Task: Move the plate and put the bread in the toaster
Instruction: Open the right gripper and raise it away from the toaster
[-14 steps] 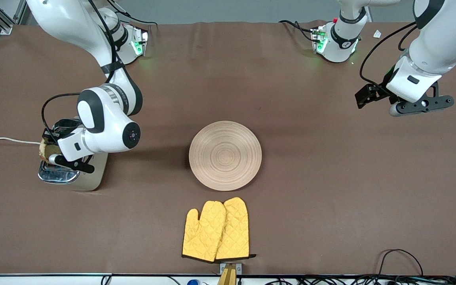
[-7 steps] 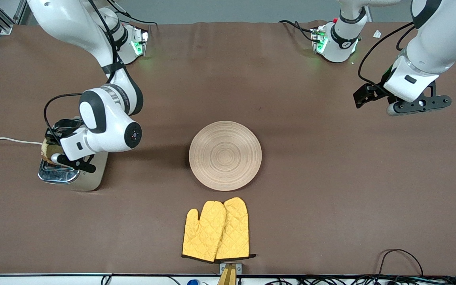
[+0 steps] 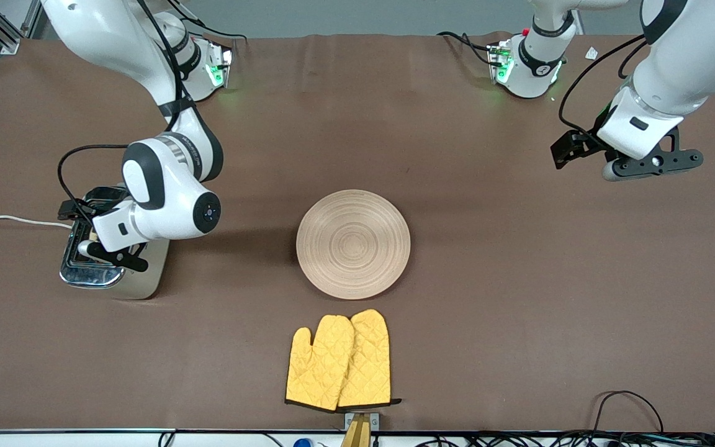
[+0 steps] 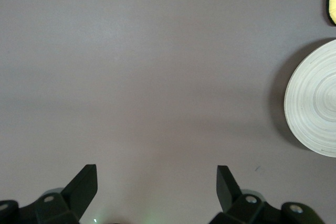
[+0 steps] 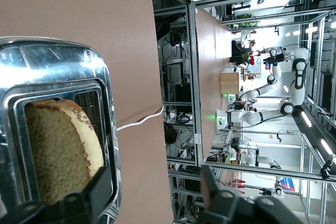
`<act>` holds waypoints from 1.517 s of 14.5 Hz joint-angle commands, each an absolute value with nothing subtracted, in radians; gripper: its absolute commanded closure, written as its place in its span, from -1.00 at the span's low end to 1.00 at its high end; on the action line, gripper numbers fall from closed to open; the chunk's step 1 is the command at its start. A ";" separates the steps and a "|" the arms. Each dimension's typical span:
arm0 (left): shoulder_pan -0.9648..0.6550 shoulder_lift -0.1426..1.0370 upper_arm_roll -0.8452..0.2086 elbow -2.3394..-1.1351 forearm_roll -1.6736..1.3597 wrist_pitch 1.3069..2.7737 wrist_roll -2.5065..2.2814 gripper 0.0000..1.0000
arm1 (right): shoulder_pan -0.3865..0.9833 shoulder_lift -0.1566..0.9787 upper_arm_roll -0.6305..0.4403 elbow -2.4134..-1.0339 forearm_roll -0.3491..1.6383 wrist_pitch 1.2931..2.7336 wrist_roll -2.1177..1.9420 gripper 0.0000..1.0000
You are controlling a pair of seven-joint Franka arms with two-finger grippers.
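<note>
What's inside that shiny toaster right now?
The bread stands in one slot of the toaster, its top above the chrome. Its lower part is hidden in the slot. The right tool is open just above it. The left tool waits open over bare table.

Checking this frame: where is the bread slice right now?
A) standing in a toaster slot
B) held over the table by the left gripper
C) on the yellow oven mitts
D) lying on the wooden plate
A: the right wrist view shows the bread upright in a slot of the toaster, the open right gripper beside it.
</note>
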State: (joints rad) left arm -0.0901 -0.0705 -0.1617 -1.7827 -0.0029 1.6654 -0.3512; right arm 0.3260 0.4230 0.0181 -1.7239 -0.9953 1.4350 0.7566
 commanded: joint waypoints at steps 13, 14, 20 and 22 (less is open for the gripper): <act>-0.091 -0.086 -0.164 -1.795 0.002 1.672 -0.359 -1.00 | 0.279 0.045 0.034 -1.684 -0.501 1.462 0.765 -1.00; -0.091 -0.086 -0.164 -1.795 0.002 1.672 -0.359 -1.00 | 0.266 0.010 0.032 -1.684 -0.458 1.460 0.744 -1.00; -0.091 -0.086 -0.166 -1.793 0.002 1.674 -0.359 -1.00 | 0.143 -0.188 -0.007 -1.686 -0.260 1.479 0.371 -1.00; -0.091 -0.086 -0.166 -1.792 0.002 1.677 -0.357 -1.00 | 0.140 -0.216 -0.101 -1.686 -0.181 1.497 0.249 -1.00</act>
